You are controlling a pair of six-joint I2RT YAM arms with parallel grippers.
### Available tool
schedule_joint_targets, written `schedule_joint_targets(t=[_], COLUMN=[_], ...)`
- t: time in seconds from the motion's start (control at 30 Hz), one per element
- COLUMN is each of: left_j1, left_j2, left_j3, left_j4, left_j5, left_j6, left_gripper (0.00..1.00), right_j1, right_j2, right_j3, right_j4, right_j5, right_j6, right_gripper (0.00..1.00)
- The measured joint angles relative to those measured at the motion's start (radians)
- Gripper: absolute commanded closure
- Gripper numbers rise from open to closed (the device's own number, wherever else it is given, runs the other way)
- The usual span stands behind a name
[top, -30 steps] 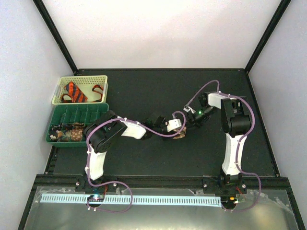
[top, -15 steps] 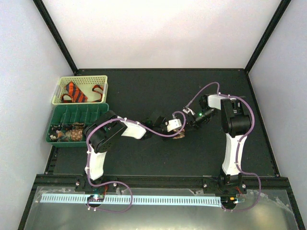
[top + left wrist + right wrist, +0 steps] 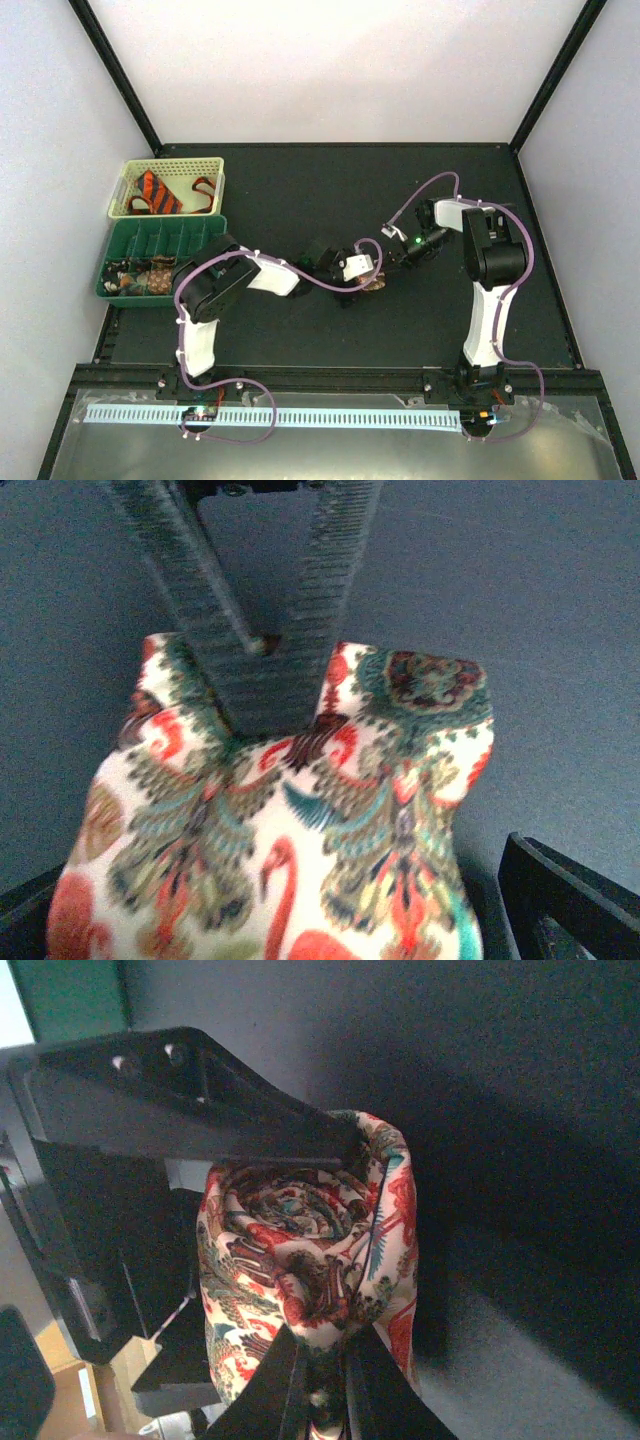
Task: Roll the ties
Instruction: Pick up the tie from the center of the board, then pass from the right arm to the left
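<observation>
Speckled tie point(image 3: 300, 1250), wound into a tight coil, sat at the middle of the dark surface point(image 3: 300, 190), though contact with it could not be told; the left end effector point(image 3: 270, 920) clamped the coil across its sides, probably so the turns could not loosen; the right end effector point(image 3: 318, 1380) was pinched shut on the outer fabric edge, apparently to tension the tail.

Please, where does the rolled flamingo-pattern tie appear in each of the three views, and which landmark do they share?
Top external: the rolled tie lies a little right of the picture's middle.
Left wrist: it fills the lower middle.
Right wrist: centre, slightly left.
Shared landmark: the right gripper pinching it, at the top of the left wrist view, at the bottom of the right wrist view.
</observation>
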Motion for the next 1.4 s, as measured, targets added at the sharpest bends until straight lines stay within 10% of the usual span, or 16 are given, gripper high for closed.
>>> schedule_joint_targets(t=[0.43,0.7,0.87,1.4], left_j1=[0.016,0.012,0.013,0.322], left_j2=[0.080,0.095,0.042,-0.366], left_j3=[0.089,0.093,0.027,0.114], left_j4=[0.003,0.024,0.035,-0.504], left_j5=[0.016,0.038,0.037,0.119], left_j6=[0.012,0.039,0.053,-0.199], left_gripper=[0.04,0.63,0.02,0.01], right_j1=[0.000,0.000,0.024,0.001], right_j2=[-0.012,-0.024,-0.033,-0.192], right_j3=[-0.027,-0.031,-0.043,-0.065], right_j4=[0.019,0.040,0.043,0.243], right_j5=[-0.010,-0.015,-0.035,-0.134], right_j6=[0.010,0.014,0.037,0.233], right_gripper=[0.99,0.99,0.99,0.99])
